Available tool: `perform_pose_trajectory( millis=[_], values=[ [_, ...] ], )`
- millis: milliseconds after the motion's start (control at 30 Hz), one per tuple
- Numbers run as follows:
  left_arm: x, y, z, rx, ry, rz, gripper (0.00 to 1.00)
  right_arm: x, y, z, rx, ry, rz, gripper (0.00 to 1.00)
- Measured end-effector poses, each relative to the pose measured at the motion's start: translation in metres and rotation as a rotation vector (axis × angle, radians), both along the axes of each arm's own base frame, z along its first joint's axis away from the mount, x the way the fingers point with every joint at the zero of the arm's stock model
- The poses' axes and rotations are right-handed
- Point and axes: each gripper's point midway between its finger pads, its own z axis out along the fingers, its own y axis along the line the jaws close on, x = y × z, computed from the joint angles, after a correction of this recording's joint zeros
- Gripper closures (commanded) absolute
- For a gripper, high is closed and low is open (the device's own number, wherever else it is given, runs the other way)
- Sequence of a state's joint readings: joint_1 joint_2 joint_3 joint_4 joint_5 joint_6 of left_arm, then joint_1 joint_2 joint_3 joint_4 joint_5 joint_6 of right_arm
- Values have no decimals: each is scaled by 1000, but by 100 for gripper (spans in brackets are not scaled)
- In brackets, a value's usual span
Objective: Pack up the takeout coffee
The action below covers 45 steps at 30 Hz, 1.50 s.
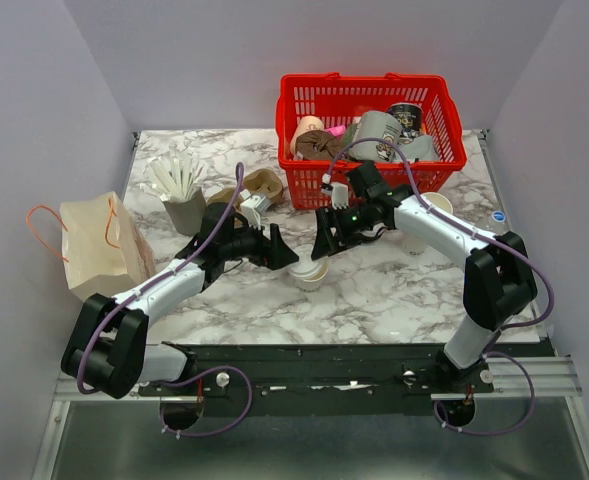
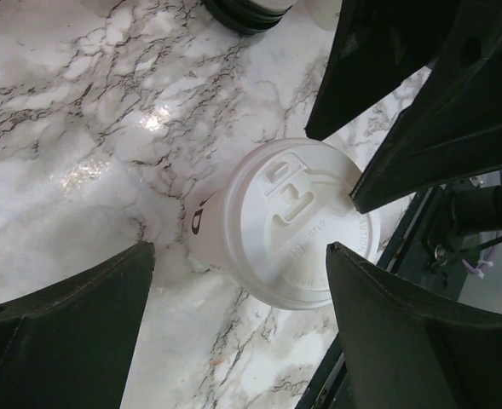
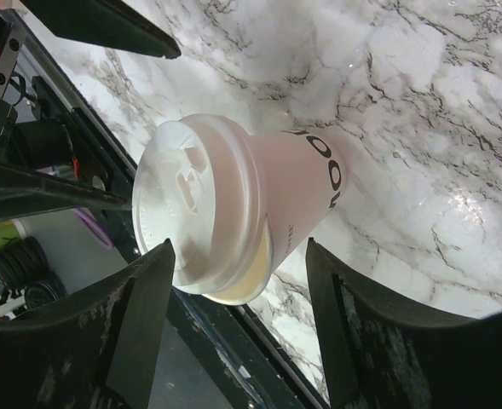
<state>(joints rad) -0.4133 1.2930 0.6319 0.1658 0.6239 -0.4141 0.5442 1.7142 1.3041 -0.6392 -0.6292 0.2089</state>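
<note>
- The marble table (image 1: pixel 414 290) is showing open surface from the cup toward 3 and 4 o'clock.
- The red basket (image 1: pixel 369 82) is sitting at 12 o'clock, along the far edge.
- The brown bag (image 1: pixel 99 250) is standing at 9 o'clock, at the left edge, well apart.
- The left gripper (image 2: pixel 238 248) is reaching in from 10 o'clock, its jaws spread wide on either side of the cup.
- The right gripper (image 3: pixel 239 243) is coming in from 1 o'clock, also spread wide.
- The takeout coffee (image 1: pixel 310 272) is standing lidded mid-table, between both grippers.

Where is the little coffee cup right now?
Top view: the cup stands on the table, centre front, between the left fingers and right fingers.
</note>
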Motion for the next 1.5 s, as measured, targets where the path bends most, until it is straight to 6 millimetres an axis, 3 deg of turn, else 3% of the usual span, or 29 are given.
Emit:
perform_pose_trajectory(
  millis=[467, 1267, 1500],
  values=[
    [-9, -12, 16, -84, -5, -79, 23, 0, -1, -1, -4, -2, -1, 31],
    [-19, -21, 14, -113, 17, -152, 28, -6, -5, -6, -19, 3, 16, 31],
    [-18, -24, 11, -108, 28, -160, 28, -7, -9, -8, -25, 7, 10, 37]
  ],
)
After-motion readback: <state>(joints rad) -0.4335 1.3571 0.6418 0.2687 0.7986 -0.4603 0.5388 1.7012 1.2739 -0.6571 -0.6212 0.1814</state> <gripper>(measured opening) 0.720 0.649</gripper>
